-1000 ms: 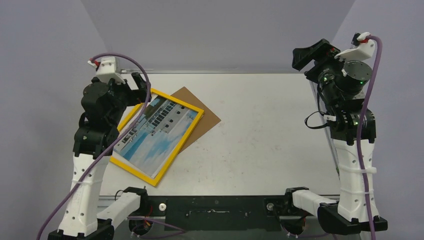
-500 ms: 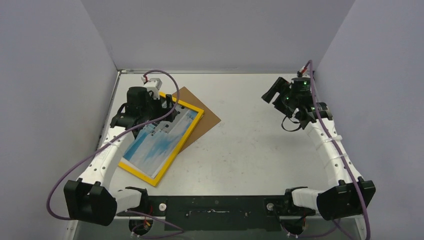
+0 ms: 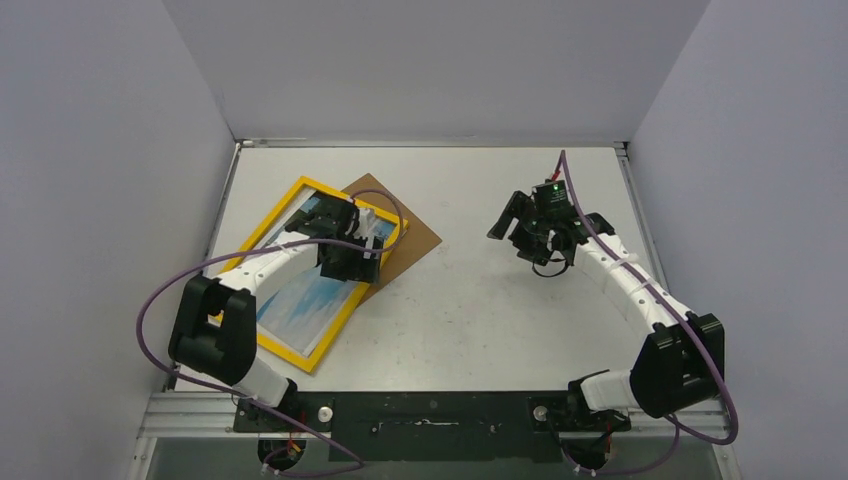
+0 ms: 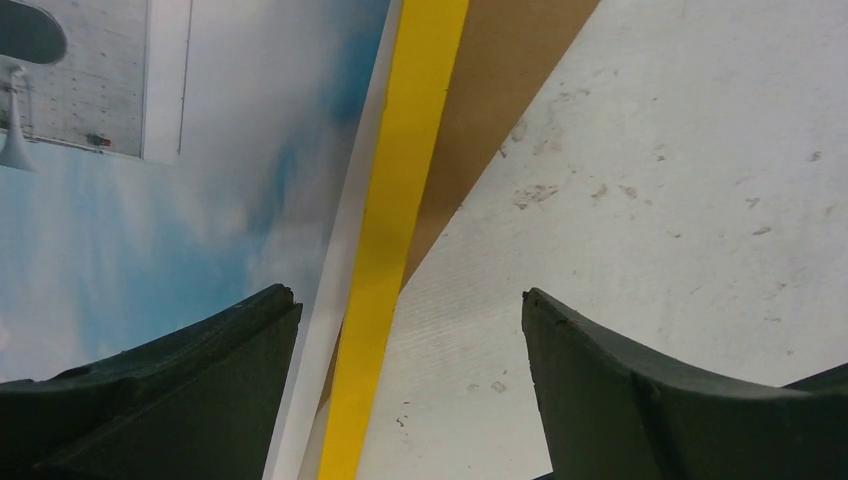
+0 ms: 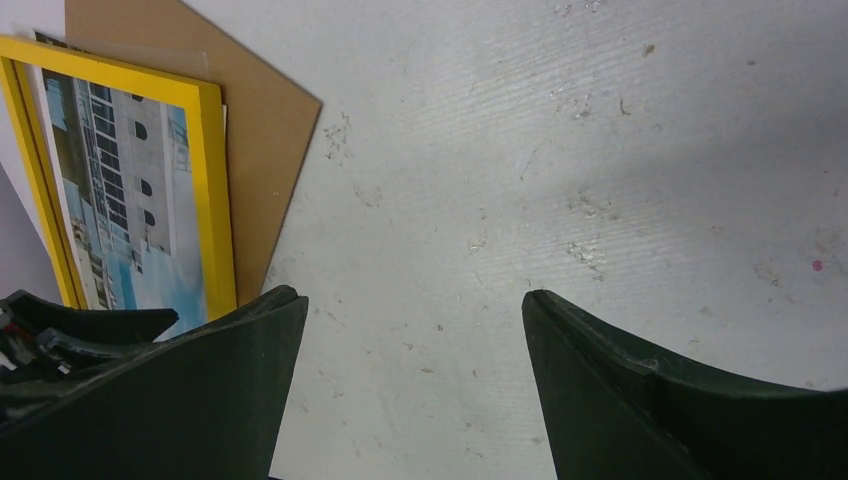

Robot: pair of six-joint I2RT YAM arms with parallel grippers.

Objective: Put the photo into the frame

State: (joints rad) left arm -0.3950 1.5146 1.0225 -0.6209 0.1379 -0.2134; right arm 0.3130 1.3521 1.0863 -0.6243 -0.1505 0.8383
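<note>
Hovering above the yellow frame [image 4: 405, 200] on the 9 o'clock side of the table [image 3: 500, 320], the left gripper [image 3: 348, 258] spreads its jaws wide and grips nothing. Seen from its wrist, one finger sits over the photo [image 3: 300, 300] and the other over bare tabletop, with the frame's 4 o'clock rail running between them. The photo, blue sky and a pale building, shows inside the yellow border. The frame lies flat and tilted, its long sides running from 1 to 7 o'clock. A brown backing board [image 3: 415, 240] lies under the frame, one corner poking out toward 3 o'clock. Well apart, at about 2 o'clock from the table's centre, the right gripper [image 3: 512, 224] hangs over bare surface, jaws equally wide and empty. Its wrist view catches the frame at 10 o'clock.
</note>
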